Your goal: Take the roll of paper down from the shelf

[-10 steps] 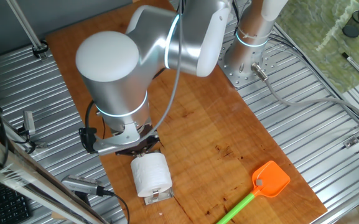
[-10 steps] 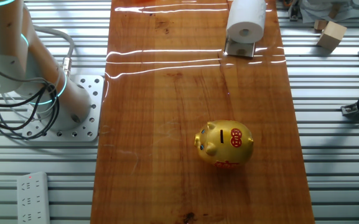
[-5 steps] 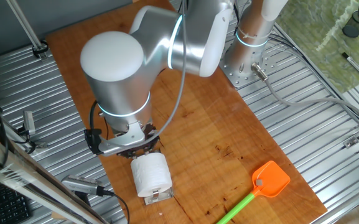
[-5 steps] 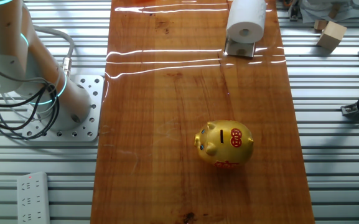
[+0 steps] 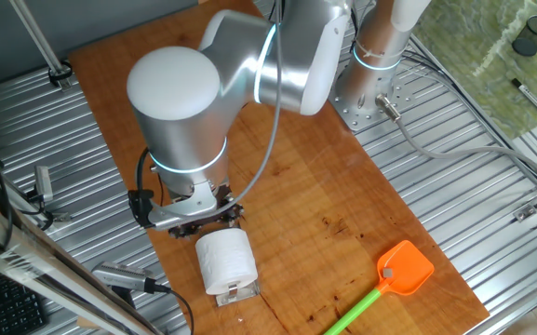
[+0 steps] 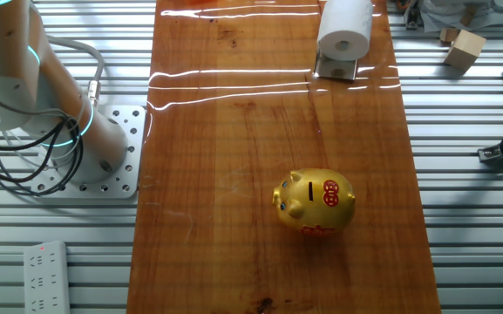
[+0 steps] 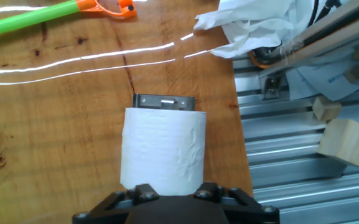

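Tabletop point(image 5: 296, 177) edge beside roll of paper point(image 7: 162, 149), claw point(image 5: 203, 216) near

There is one roll of paper point(image 5: 226, 261) on one shelf point(image 7: 164, 102), one arm with one gripper point(image 5: 205, 218), one gold piggy bank point(image 6: 315, 201), one orange-and-green toy shovel, two wooden blocks point(image 7: 348, 142), one crumpled white sheet point(image 7: 254, 25) and one power strip point(image 6: 45, 277).

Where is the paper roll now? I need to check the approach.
The roll sits on its metal shelf at the near end of the wooden table in one fixed view, just below the gripper.
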Controlling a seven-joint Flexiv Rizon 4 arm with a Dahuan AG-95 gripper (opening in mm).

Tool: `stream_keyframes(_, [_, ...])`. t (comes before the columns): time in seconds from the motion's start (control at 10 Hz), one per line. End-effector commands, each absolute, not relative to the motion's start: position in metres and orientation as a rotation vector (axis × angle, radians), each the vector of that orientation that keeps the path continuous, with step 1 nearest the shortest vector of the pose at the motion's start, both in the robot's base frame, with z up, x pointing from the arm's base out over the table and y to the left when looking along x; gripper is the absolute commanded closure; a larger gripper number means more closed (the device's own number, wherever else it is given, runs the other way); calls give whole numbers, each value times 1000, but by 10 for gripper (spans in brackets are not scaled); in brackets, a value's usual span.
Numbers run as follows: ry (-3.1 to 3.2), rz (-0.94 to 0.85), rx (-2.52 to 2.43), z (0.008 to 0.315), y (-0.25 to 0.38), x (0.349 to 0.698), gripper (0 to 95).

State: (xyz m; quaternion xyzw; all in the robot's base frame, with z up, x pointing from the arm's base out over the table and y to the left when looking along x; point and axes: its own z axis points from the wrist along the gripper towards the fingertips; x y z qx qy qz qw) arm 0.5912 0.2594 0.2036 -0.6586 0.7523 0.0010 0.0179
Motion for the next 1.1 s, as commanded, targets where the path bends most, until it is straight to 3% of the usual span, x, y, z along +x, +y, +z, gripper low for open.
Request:
stream_keyframes(0.1, [2338, 2, -2043, 200, 257, 591, 0])
stream_keyframes(1.1, [2331, 15, -2043, 187, 248, 590, 0])
